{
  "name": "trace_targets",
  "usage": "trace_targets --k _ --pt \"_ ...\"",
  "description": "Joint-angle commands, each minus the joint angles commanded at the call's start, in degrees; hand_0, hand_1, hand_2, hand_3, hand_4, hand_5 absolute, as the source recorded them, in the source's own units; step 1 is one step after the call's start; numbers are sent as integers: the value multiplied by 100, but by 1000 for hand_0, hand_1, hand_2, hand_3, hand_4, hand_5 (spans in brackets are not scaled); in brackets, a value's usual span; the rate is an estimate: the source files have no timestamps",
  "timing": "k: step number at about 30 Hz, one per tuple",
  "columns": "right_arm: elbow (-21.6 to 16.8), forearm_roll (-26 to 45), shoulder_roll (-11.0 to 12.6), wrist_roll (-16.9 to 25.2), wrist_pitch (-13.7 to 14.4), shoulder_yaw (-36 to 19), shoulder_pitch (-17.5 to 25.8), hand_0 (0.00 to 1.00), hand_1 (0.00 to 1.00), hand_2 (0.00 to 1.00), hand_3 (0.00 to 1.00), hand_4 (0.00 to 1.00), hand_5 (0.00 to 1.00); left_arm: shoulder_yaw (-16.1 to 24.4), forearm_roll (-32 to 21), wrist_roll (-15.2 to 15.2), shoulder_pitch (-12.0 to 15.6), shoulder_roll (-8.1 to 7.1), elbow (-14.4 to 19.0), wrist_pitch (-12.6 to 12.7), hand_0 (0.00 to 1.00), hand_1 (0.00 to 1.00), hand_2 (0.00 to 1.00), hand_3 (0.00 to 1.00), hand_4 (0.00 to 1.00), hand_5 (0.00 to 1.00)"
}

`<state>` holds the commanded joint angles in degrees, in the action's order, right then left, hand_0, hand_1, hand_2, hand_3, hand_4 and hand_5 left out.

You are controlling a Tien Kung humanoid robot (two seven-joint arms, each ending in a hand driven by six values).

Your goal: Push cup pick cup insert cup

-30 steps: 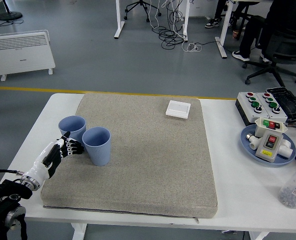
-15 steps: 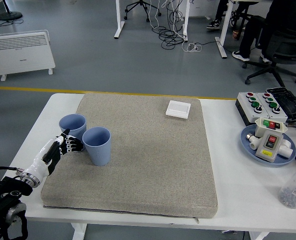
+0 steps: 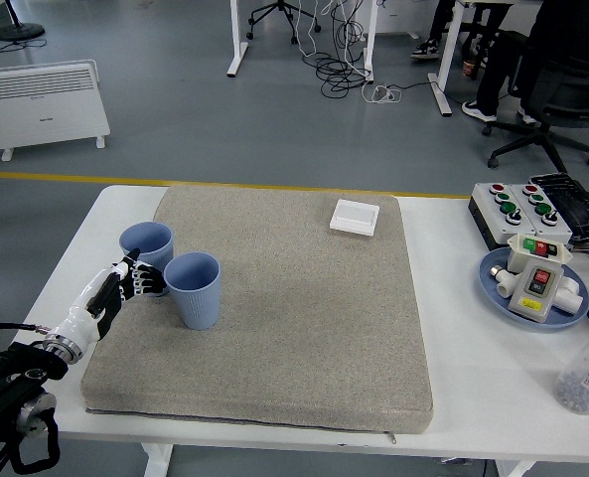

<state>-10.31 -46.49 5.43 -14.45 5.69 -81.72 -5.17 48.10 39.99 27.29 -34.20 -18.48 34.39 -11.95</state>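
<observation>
Two light blue cups stand upright on the grey mat (image 3: 304,298) at its left side. The far cup (image 3: 146,248) is near the mat's left edge. The near cup (image 3: 193,289) stands just right of it and closer to me. My left hand (image 3: 125,286) reaches in from the lower left, its fingers loosely bent, with the fingertips (image 3: 147,283) in the gap by the far cup's base and just left of the near cup. It grasps neither cup. The right arm does not show.
A small white box (image 3: 355,216) lies at the mat's far edge. On the right of the table are a button box (image 3: 524,207), a blue plate (image 3: 493,281) holding a switch unit, and a bottle (image 3: 586,373). A seated person is at the top right, away from the table.
The far cup has slid a little away from me and rightward. My left hand and forearm have shifted slightly left and back, the fingertips staying by the cups.
</observation>
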Motion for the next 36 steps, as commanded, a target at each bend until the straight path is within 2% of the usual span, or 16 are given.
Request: trace_targets --k 4,11,15,18,23,26,27,28,29,30,32,33,36 --pt "0 14 2 5 -3 7 -1 753 625 613 585 115 623 33 24 -10 80 -85 158 4 583 564 508 449 594 998" --pt "0 35 10 17 -5 -4 -1 752 625 613 585 115 621 235 101 -30 383 -384 639 34 573 561 507 449 594 998" --pt "0 28 15 24 -7 -19 -5 752 625 613 585 114 621 523 172 -65 609 -577 1009 64 550 553 505 449 596 998" --pt "0 43 18 30 -5 -23 -10 752 625 613 585 114 621 1012 305 -138 939 -740 1465 93 550 553 505 449 596 998" --pt "0 71 21 35 2 -28 -11 752 625 612 585 114 622 1980 821 -193 1539 -1026 2485 184 529 550 506 452 628 998" --pt "0 68 27 36 1 -37 -9 752 625 612 585 114 622 2412 1160 -192 1677 -1190 3157 234 529 550 506 452 628 998" --pt "0 69 31 36 2 -39 -9 752 625 613 585 114 622 2499 1307 -215 1682 -1282 3400 257 559 588 554 501 799 949" --pt "0 69 33 36 2 -41 -8 752 625 613 585 114 622 2535 1426 -255 1673 -1345 3615 267 559 588 554 501 799 949" --pt "0 69 36 35 3 -43 -6 752 625 613 585 114 622 2552 1629 -399 1636 -1448 3838 269 559 588 554 501 799 949" --pt "0 69 37 35 3 -44 -5 752 625 613 585 114 622 2557 1758 -455 1625 -1480 4041 269 559 588 554 501 799 949" --pt "0 76 40 30 6 -39 4 752 625 613 585 114 622 2437 2183 -887 1438 -1665 4415 151 559 588 554 501 799 949" --pt "0 77 40 28 7 -37 7 752 625 613 584 113 622 2356 2406 -1110 1332 -1729 4554 114 837 840 899 793 916 898" --pt "0 83 43 22 9 -23 16 752 625 613 584 113 622 1968 3099 -1762 952 -1893 4817 9 837 840 899 793 916 898"
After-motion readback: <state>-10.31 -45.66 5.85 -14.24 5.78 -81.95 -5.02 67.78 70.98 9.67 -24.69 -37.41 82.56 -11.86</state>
